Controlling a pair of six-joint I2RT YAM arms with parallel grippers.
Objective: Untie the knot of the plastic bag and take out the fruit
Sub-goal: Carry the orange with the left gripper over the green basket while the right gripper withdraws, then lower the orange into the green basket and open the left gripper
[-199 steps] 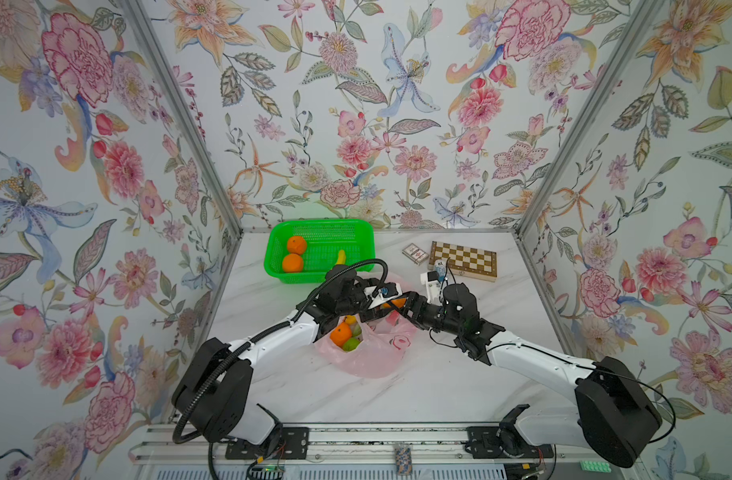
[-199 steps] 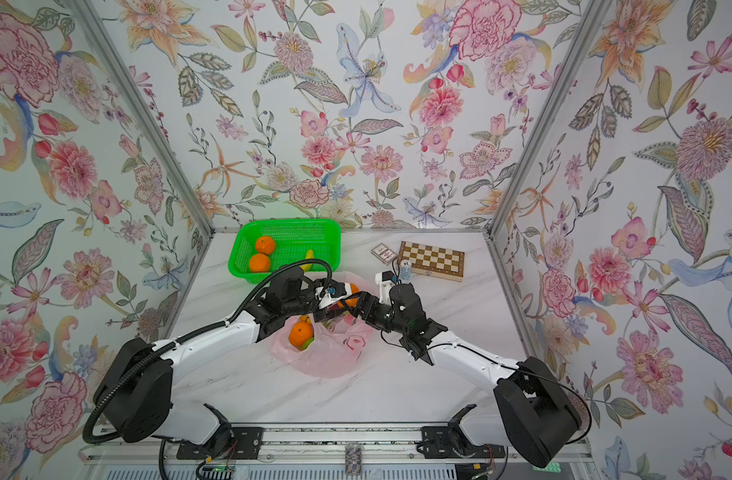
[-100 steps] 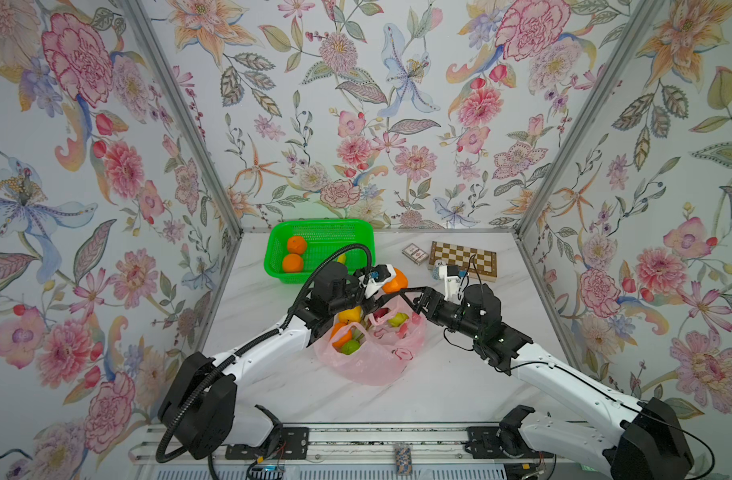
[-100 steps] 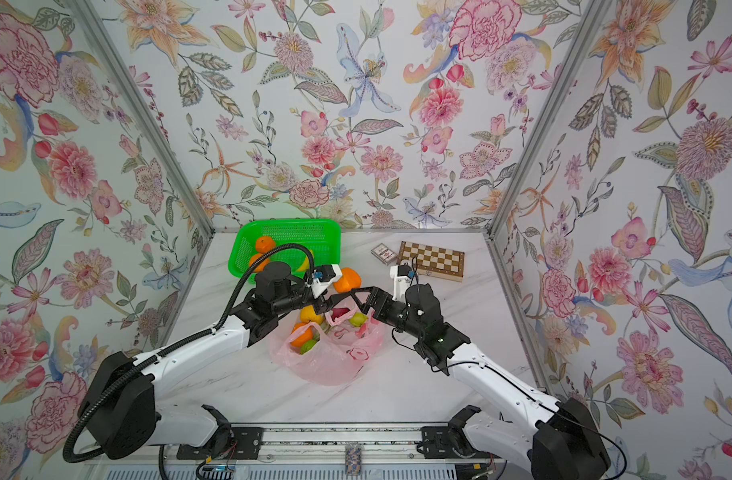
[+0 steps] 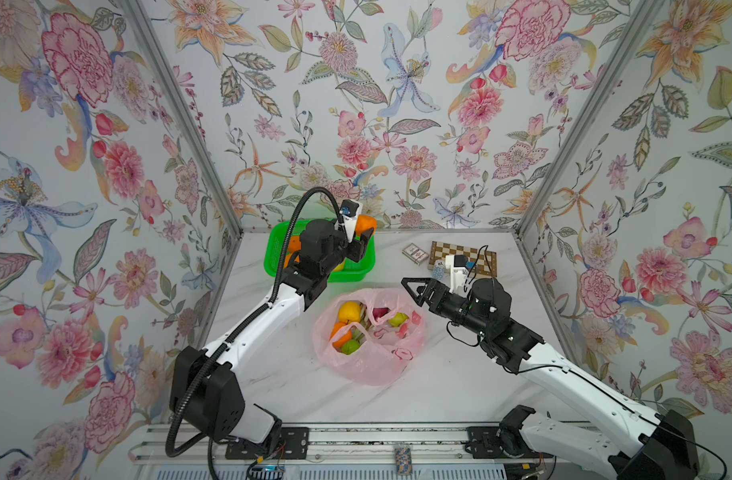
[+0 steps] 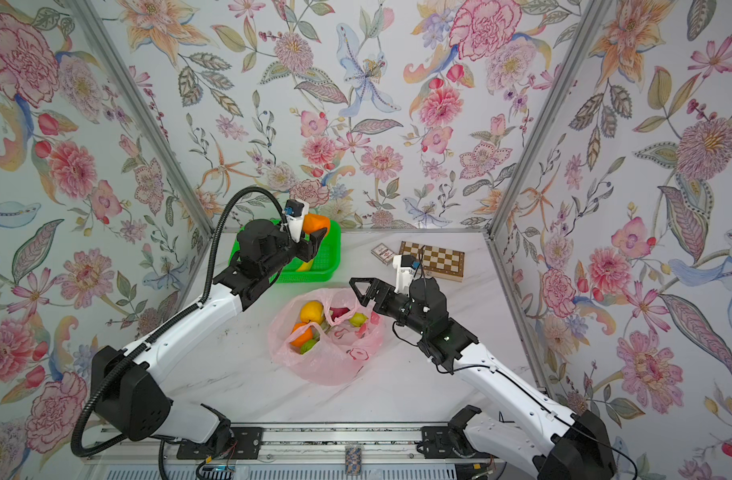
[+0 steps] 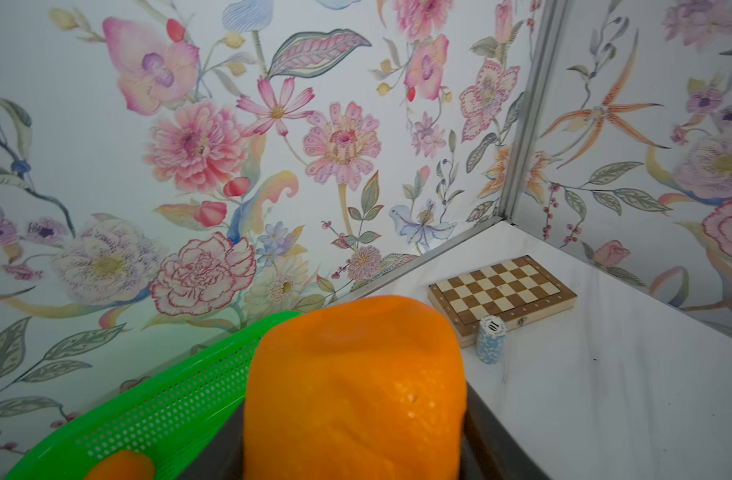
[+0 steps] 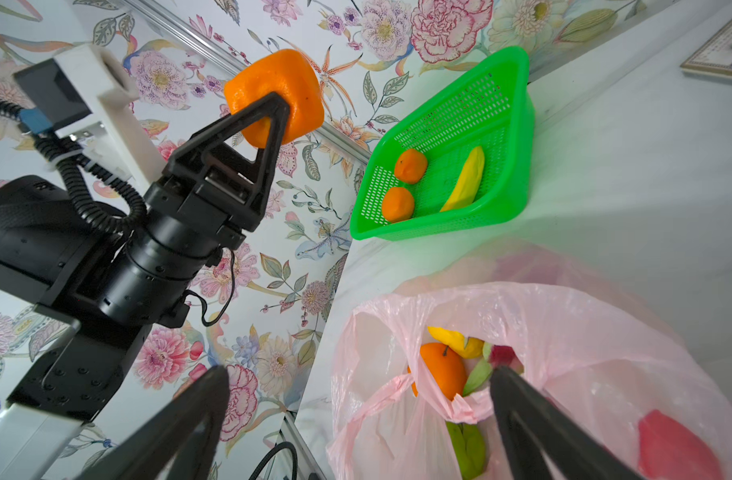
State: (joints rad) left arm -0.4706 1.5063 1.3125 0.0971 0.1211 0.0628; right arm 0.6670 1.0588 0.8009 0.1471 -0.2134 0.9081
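Orange (image 8: 273, 91) is clamped in the left hand (image 8: 268, 120), held in the air above the right end of the green basket (image 5: 273, 257). The jaws dent it into a boxy shape, so I'd judge it soft and light. It needs little squeeze and should be lowered before release. Two smaller oranges (image 8: 411, 165) and a banana (image 8: 466, 178) already lie in the basket, so it may bounce or roll.

Plastic bag (image 5: 381, 365) sits on the tabletop (image 5: 439, 395) just on the robot side of the basket. Its mouth gapes and no tied knot is visible. Right hand (image 5: 412, 293) hovers at the bag's rim, right of the basket, with fingers wide apart and nothing held.

Fruit in the bag:
- yellow one (image 5: 350, 311)
- bagged orange (image 5: 339, 336)
- green one (image 5: 350, 347)
- red piece (image 5: 379, 312), partly under film

The film looks thin, crinkly and probably slippery, and likely to slump over the fruit. I'd pinch a rim fold or handle strip to keep the mouth up. The round fruit will roll, so grip it from above across the middle, clear of the film.
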